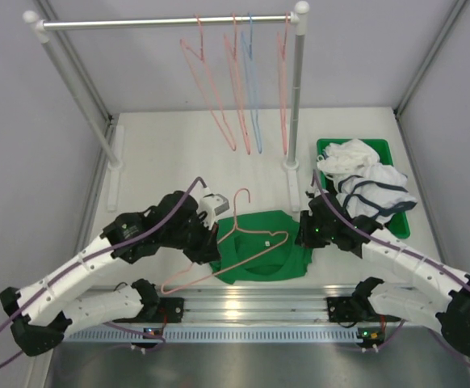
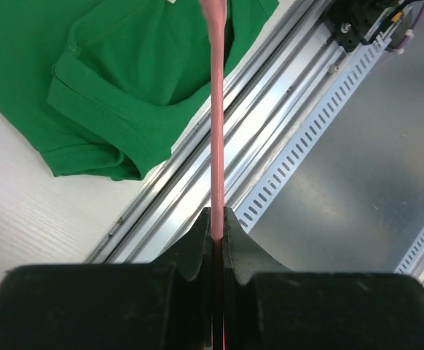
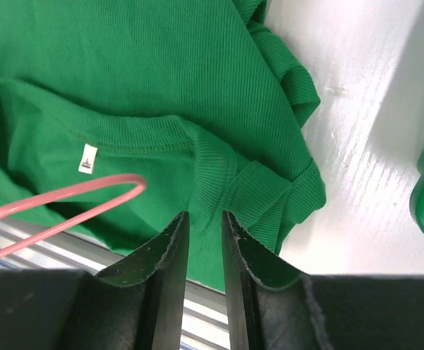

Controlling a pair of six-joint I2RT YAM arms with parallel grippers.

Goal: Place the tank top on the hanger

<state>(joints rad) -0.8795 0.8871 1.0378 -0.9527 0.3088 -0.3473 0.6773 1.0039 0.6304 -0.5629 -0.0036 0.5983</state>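
The bright green tank top [image 1: 263,246] lies flat on the table near the front edge, its white neck label [image 3: 87,158] facing up. A salmon-pink hanger [image 1: 235,220] lies slanted across it, hook pointing away from me. My left gripper [image 1: 211,249] is shut on the hanger's wire [image 2: 217,109] at the top's left side; the wire runs straight out of the closed jaws [image 2: 218,215]. My right gripper [image 1: 306,236] is at the top's right shoulder, its narrow jaws [image 3: 203,216] slightly open over the ribbed strap, which puckers there. The hanger's rounded end [image 3: 88,187] rests over the neck opening.
A clothes rack [image 1: 162,23] at the back carries pink hangers [image 1: 219,105] and a light-blue one [image 1: 253,97]; its right post [image 1: 294,121] stands just behind my right gripper. A green bin [image 1: 384,149] of white garments [image 1: 368,182] sits at the right. An aluminium rail [image 1: 243,305] borders the near edge.
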